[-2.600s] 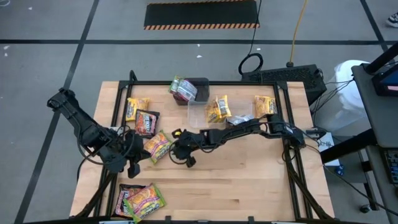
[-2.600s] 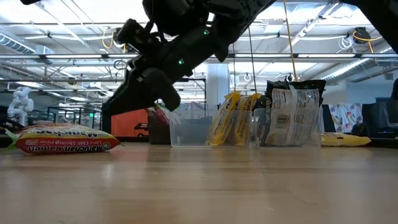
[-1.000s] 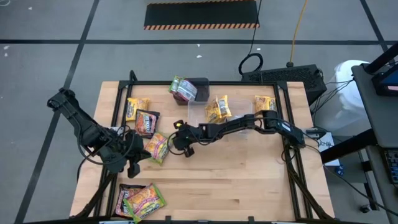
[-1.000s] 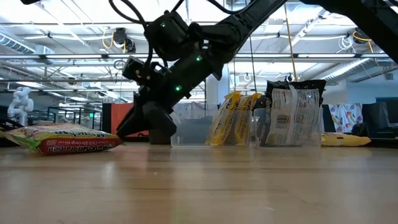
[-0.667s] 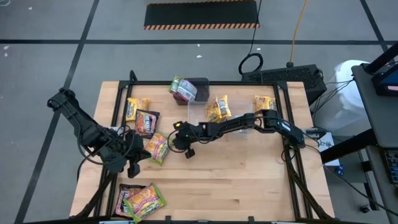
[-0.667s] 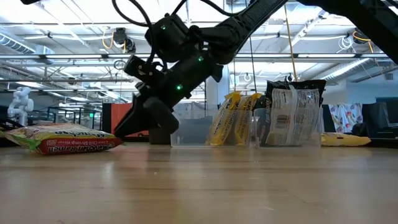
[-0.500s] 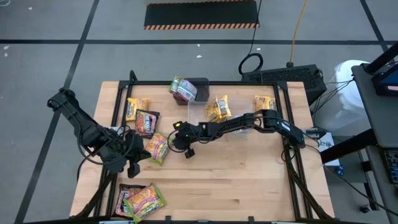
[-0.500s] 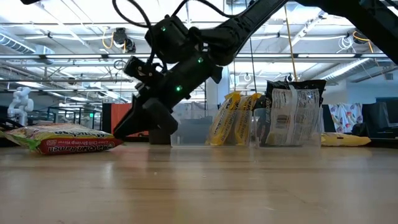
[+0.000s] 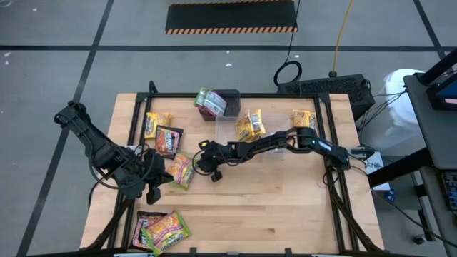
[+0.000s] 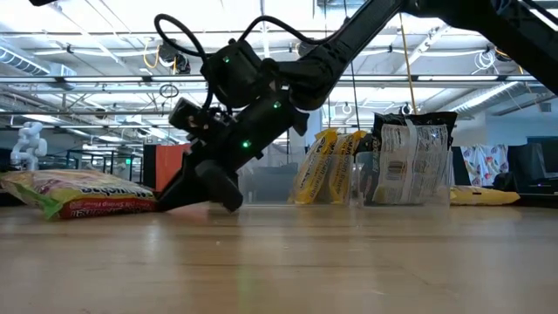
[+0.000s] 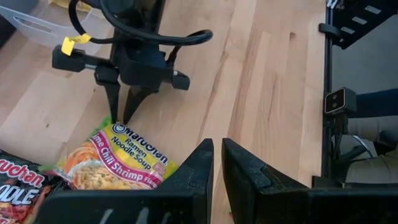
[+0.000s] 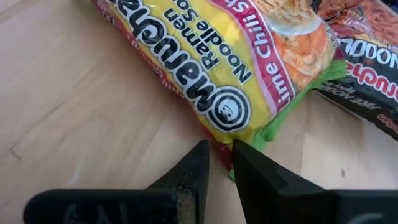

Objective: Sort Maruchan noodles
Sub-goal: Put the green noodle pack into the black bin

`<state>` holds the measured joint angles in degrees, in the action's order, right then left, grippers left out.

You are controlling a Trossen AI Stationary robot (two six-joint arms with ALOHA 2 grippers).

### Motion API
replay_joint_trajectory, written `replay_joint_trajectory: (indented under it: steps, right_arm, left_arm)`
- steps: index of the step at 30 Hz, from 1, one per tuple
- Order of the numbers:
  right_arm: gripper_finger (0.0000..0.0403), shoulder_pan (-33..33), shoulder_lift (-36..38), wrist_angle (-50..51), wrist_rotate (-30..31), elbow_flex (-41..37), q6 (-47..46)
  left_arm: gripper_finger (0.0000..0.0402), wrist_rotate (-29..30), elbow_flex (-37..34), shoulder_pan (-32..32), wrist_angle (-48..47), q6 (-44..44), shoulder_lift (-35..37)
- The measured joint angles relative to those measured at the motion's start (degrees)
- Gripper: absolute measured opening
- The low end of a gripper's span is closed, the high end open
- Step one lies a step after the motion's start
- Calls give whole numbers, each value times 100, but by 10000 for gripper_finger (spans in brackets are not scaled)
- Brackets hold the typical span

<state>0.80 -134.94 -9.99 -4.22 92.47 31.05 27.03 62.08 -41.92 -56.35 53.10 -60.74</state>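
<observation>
A lime-chili-shrimp noodle packet [image 9: 180,170], yellow with a green edge, lies left of the table's middle. My right gripper [image 12: 221,148] reaches across from the right. Its fingers are open by a narrow gap and their tips are at the packet's green-edged end. A dark packet [image 9: 168,140] and a yellow packet [image 9: 156,123] lie farther back on the left. My left gripper [image 11: 217,146] hangs above the table just near of the lime packet, open by a thin slit and holding nothing. My right gripper touches the lime packet's crimped green end [image 12: 249,140] with its fingertips [image 11: 127,115], and that edge lies at the gap between them. The fingers slant down from the table's right. The packet rests on the table, with the side away from the fingers [image 10: 35,183] tipped up.
A clear tub [image 9: 227,132] holding yellow packets stands at the back middle, beside a dark box [image 9: 227,96] with more packets. One yellow packet [image 9: 303,120] lies at the back right. Two packets [image 9: 163,230] lie at the near left. Bare wood spreads across the near right.
My right gripper has sunk toward the table, and its fingertips have come down onto the lime packet's end. The packet has tipped, so the side away from the gripper now stands higher than before.
</observation>
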Motion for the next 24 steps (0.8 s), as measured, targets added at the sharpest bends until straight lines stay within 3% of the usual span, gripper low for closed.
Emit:
replay_joint_trajectory:
  steps: [9,16,24]
  right_arm:
    - [66,60,-15,-182,-25,-11,-26]
    - [6,129,-15,-205,-15,-11,-33]
    - [1,140,-15,-184,-25,-11,-34]
  left_arm:
    - [37,-7,0,1,4,-7,0]
    - [37,-11,0,1,4,-11,1]
    - [37,-11,0,0,4,1,1]
